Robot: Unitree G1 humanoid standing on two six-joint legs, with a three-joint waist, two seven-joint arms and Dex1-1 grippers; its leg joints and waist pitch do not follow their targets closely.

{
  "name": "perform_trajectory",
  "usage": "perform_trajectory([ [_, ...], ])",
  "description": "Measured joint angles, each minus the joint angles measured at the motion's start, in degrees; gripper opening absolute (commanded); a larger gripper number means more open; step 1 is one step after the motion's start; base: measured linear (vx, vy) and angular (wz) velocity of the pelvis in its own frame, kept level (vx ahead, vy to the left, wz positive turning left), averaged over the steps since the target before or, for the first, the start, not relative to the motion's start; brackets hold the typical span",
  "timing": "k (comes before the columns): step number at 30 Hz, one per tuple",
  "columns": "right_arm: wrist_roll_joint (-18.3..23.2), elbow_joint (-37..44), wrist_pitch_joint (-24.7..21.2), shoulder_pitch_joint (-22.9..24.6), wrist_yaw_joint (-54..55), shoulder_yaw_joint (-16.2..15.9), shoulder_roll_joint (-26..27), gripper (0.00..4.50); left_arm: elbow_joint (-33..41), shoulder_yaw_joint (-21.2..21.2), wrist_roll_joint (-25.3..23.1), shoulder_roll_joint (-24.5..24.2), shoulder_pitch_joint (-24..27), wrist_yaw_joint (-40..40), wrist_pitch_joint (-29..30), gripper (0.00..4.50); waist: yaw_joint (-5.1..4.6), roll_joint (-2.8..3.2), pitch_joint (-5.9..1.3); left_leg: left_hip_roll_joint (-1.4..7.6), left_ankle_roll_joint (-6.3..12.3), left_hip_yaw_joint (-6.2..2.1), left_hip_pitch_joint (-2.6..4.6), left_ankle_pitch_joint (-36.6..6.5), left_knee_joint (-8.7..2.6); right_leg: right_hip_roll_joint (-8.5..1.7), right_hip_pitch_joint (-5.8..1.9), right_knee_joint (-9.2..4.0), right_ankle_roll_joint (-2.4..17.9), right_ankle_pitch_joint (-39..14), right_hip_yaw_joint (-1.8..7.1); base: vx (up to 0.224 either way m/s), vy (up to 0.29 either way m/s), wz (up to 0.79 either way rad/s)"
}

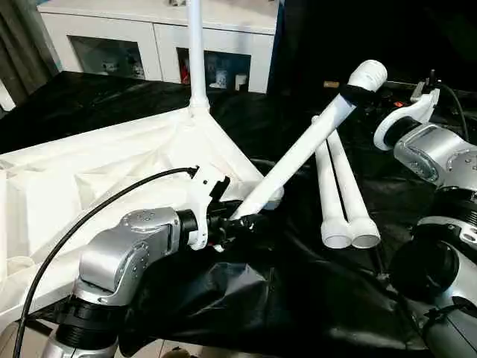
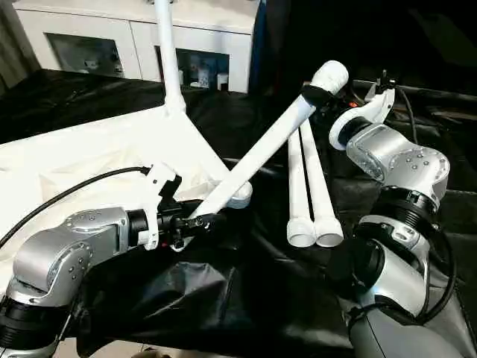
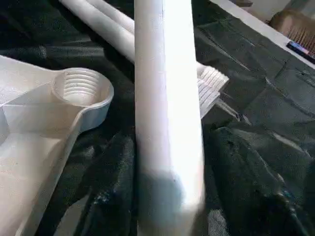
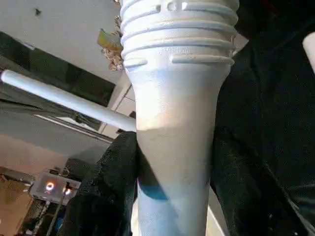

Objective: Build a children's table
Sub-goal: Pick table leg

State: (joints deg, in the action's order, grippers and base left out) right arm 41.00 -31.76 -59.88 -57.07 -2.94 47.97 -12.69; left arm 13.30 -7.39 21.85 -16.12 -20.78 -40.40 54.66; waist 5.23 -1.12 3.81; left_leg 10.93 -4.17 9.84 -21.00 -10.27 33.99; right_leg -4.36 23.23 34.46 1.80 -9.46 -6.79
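Black crinkled plastic sheeting (image 1: 298, 298) covers the work surface across the lower and right frame. Table top (image 1: 89, 179) lies upside down at left, ribbed underside up, white; one leg (image 1: 196, 52) already stands upright in its far corner socket, top centre. Empty threaded corner socket (image 3: 81, 88) sits at the near corner, close to the slanted leg's lower end.

Slanted leg (image 1: 305, 149) runs diagonally from centre to upper right. Right gripper (image 1: 356, 95) is clamped around it just below the threaded end, upper right. Left gripper (image 1: 237, 221) at centre is at the leg's lower end, black fingers either side of it; can't tell if it's actually pinching yet.

Two spare legs (image 1: 339, 194) lie side by side on the sheeting, right of centre, touching each other, open ends toward the camera.

Room: white cabinet (image 1: 156, 45) with glass doors along the top left, small items inside. Grey curtain (image 1: 22, 37) at the far upper left. Dark background at upper right.
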Motion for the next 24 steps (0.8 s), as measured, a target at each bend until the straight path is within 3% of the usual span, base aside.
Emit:
perform_trajectory([
  [8,0.52,-0.47,0.82,-1.47,0.0,-1.05,0.2,1.89,-0.32,1.64,0.94,-0.26,-0.66,0.72,-0.05,1.57,-0.1,-0.17,-0.01,0.01,-0.05,0.0,-0.02,0.05,0.03,0.0,0.0,0.02,-0.01,0.0,0.0,0.0,0.0,0.0],
  [15,0.71,0.25,3.25,-1.17,-1.77,-3.44,1.02,1.89,-0.39,2.53,1.84,-1.71,-0.89,0.61,-0.6,1.48,-0.09,-0.27,-0.01,0.03,-0.05,0.0,-0.01,0.05,0.03,0.0,0.0,0.05,0.0,0.0,0.0,0.0,0.0,0.0],
  [17,1.08,-0.1,4.62,-1.02,-3.0,-3.43,1.4,2.59,-0.57,2.62,1.88,-2.39,-1.65,0.59,-0.62,1.48,-0.07,-0.32,0.0,0.03,-0.06,0.0,-0.02,0.06,0.04,0.0,0.01,0.05,0.0,0.0,0.0,0.0,0.0,0.0],
  [24,1.76,-0.4,5.05,-0.64,-5.4,-4.4,0.87,3.08,-1.04,3.87,3.22,-3.76,-2.59,-0.56,-0.57,1.48,0.0,-0.4,0.01,0.04,-0.05,0.0,-0.02,0.07,0.09,0.0,0.01,0.14,0.0,0.0,0.0,0.0,0.0,0.0],
])
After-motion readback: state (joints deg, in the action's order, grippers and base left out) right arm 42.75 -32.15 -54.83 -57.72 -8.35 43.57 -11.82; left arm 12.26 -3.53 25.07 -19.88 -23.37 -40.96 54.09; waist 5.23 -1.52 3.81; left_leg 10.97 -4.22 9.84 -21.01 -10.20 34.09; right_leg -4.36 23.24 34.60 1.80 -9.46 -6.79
